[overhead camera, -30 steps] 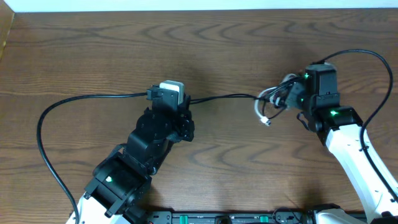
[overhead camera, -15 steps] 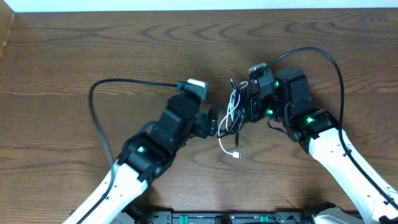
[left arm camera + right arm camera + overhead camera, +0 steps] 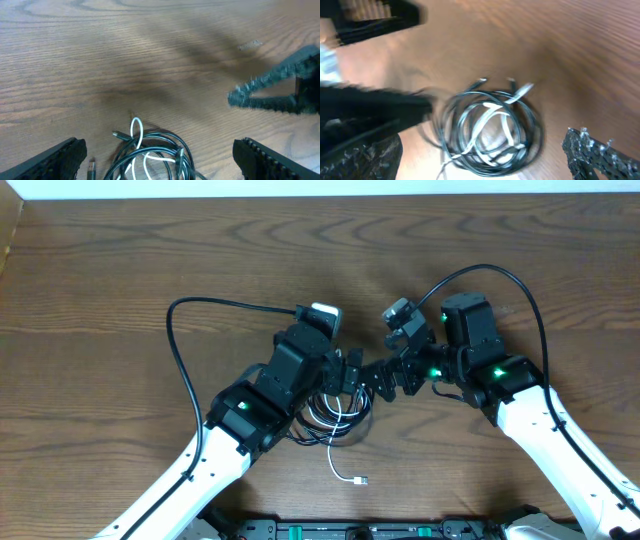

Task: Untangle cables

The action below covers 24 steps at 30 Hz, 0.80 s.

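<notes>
Looking across the dark brown wood-grain table [image 3: 120, 270], I saw the thin black and white cables [image 3: 333, 415] lying free on the wood as a small, roughly round coil, with neither arm gripping them. The left gripper [image 3: 157, 150] stood with its jaws spread wide and the coil lay on the table well below them. The right gripper [image 3: 480, 150] was spread wide as well, and the same coil lay ahead of its jaws and centred between them. From above, the left one seemed to me the nearer, almost over the bundle, the right just beside it and close to its partner. The coil itself had no clear long axis. One loose white strand [image 3: 338, 455] trailed out from it, away from both sets of jaws, to a small white plug [image 3: 360, 478]. Around the arms the tabletop was flat, with a pale strip along its far edge.
</notes>
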Motion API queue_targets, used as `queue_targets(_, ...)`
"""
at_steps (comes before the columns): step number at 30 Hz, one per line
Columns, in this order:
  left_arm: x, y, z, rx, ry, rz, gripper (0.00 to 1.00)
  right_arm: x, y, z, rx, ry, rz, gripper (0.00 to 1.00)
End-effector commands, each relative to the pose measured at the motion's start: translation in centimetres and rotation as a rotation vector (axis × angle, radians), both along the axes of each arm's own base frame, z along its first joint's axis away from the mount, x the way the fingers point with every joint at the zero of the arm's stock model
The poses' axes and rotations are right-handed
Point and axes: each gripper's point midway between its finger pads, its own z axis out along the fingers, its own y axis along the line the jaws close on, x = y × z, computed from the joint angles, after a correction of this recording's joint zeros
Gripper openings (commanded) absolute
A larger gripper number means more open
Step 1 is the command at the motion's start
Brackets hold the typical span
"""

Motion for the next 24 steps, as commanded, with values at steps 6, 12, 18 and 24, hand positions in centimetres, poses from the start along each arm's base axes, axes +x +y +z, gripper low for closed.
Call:
queue_targets(6,1.5,3.3,0.7,0.098,-0.055,0.149,0.82,0.8,-7.3,-5.1,-0.308,0.205,-0.449,0.81)
queue_targets(12,2.7,8.7,1.8,-0.032,-0.008,0.401,0.78,-1.0,-8.1,-8.1,-0.370,0.292,-0.445,0.57)
queue_targets(18,1.4,11.0,4.4,-0.129,-0.023,0.413,0.68,-2.0,-7.1,-11.0,-0.367,0.409,-0.458,0.31)
queue_targets(24,-0.2,12.6,6.1,-0.146,-0.059,0.439,0.65,-2.7,-4.0,-13.2,-0.326,0.534,-0.500,0.15)
